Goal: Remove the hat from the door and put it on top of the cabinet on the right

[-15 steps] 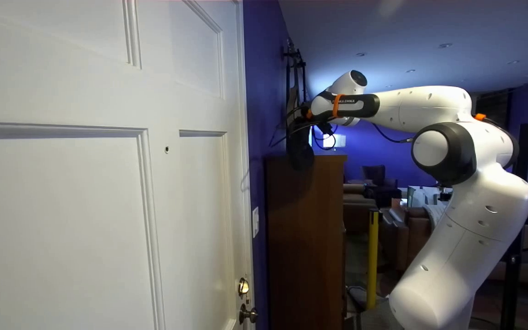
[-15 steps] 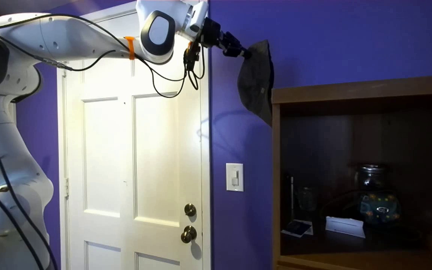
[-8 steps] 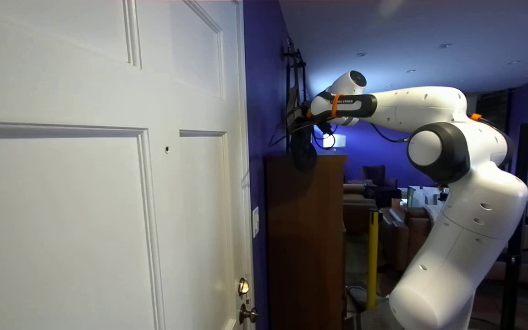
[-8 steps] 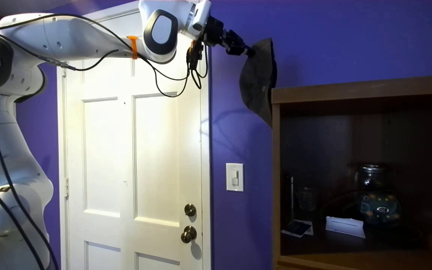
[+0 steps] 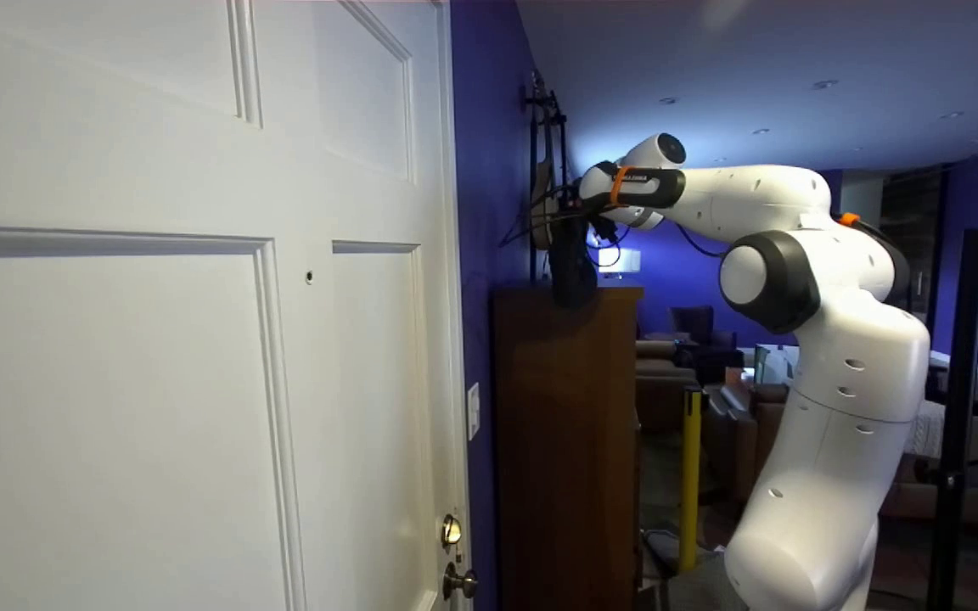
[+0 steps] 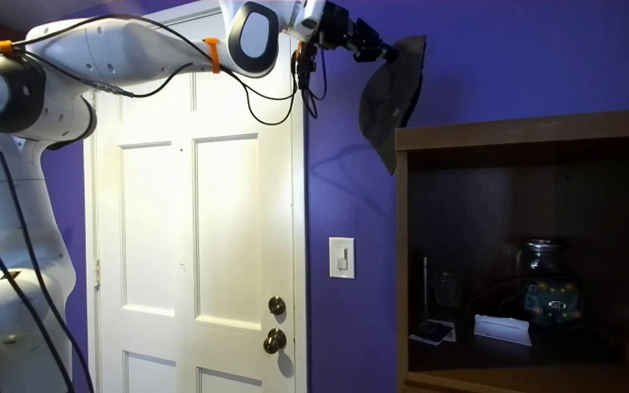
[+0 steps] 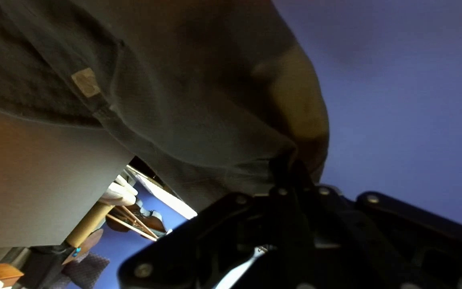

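Observation:
The dark grey floppy hat [image 6: 393,98] hangs from my gripper [image 6: 391,53], whose fingertips pinch its upper edge. The hat also shows in an exterior view [image 5: 574,267] and fills much of the wrist view [image 7: 199,100], where my gripper [image 7: 291,170] is closed on its fabric. The hat is away from the white door [image 6: 227,229], in front of the purple wall. Its lower brim hangs below the top edge of the brown cabinet [image 6: 527,130], just left of the cabinet's corner; whether they touch I cannot tell. The cabinet's side [image 5: 565,424] shows beyond the door.
A dark instrument-like shape [image 5: 545,161] hangs on the wall above the cabinet. A jar [image 6: 541,256] and a small bag [image 6: 553,303] stand inside the cabinet. Loose cables [image 6: 262,117] hang from the arm. A yellow post [image 5: 690,475] stands beside the cabinet.
The arm has moved toward the cabinet and up, carrying the hat with it. The hat's lower brim is a little higher than before. The gripper has stayed shut on the hat.

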{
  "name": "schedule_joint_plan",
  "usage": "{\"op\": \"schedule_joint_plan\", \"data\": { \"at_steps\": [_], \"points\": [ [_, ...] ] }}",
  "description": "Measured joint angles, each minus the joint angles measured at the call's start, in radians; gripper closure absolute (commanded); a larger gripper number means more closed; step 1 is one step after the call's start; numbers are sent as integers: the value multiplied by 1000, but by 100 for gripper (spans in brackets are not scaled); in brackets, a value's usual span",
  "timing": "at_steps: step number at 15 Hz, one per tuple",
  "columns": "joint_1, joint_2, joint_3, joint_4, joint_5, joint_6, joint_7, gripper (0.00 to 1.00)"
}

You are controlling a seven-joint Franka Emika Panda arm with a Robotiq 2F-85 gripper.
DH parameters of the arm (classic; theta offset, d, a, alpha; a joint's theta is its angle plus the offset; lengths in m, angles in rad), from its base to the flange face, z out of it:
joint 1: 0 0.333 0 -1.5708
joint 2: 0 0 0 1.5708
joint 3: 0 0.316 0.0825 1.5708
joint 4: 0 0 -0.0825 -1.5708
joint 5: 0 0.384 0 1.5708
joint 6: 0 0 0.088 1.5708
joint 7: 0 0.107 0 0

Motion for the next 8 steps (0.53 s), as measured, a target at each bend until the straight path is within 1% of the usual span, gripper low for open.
{"op": "schedule_joint_plan", "data": {
  "at_steps": [5,8],
  "points": [
    [3,114,-88,129,178,-3,-91,99],
    [-16,192,-119,203,286,-18,-143,99]
  ]
}}
